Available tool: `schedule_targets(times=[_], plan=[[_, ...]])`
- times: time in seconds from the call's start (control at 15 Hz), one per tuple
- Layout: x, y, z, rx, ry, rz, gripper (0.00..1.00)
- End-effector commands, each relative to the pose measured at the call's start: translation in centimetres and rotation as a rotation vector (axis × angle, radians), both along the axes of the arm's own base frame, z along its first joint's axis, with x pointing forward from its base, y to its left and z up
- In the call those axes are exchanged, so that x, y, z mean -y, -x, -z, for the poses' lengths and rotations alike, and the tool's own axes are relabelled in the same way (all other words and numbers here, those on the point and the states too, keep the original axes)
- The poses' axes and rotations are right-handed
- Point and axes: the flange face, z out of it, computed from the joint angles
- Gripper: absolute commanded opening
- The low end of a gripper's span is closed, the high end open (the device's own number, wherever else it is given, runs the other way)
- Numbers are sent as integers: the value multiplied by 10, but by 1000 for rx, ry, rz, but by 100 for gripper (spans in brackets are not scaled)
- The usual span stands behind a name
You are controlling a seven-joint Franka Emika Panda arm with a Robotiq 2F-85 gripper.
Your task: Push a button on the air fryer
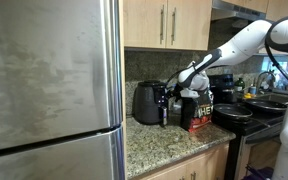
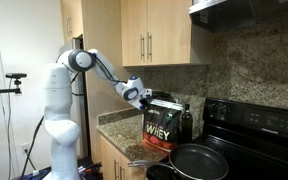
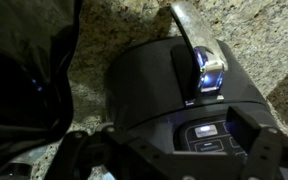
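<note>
FRYER: air fryer [image 1: 147, 103] at left on table [image 1: 166, 150], by far wall | CLAW: my claw [image 1: 173, 96] at its right flank, over lit control panel [image 3: 206, 135], fingers apparently spread, gripping nothing | RISK: broad fingertip may bridge two buttons or glance off glossy shell; elbow may nudge bag [image 1: 197, 110] at right | HIDDEN: button legends unreadable; fingertips murky in wrist view.

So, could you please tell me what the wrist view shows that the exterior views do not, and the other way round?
Only the wrist view shows the lit control panel and metallic handle of the air fryer, seen close from above. Only the exterior views show the robot arm, the refrigerator, the whey bag's label, the stove and the frying pan. Both show the air fryer on the granite countertop, with the gripper close to it.
</note>
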Motion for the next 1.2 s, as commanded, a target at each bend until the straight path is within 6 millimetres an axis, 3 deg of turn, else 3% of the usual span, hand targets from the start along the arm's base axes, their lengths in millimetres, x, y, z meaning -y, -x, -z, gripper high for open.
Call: schedule_targets(times=[0.0, 0.13, 0.4, 0.67, 0.93, 1.07, 1.13], plan=[[6, -23, 26, -7, 23, 33, 100], [2, -31, 31, 22, 24, 35, 100], [-3, -38, 20, 118, 3, 48, 100], [5, -37, 24, 121, 3, 57, 100], [-11, -28, 9, 181, -46, 32, 100], [-3, -22, 6, 138, -72, 38, 100], [14, -10, 15, 52, -66, 55, 100]])
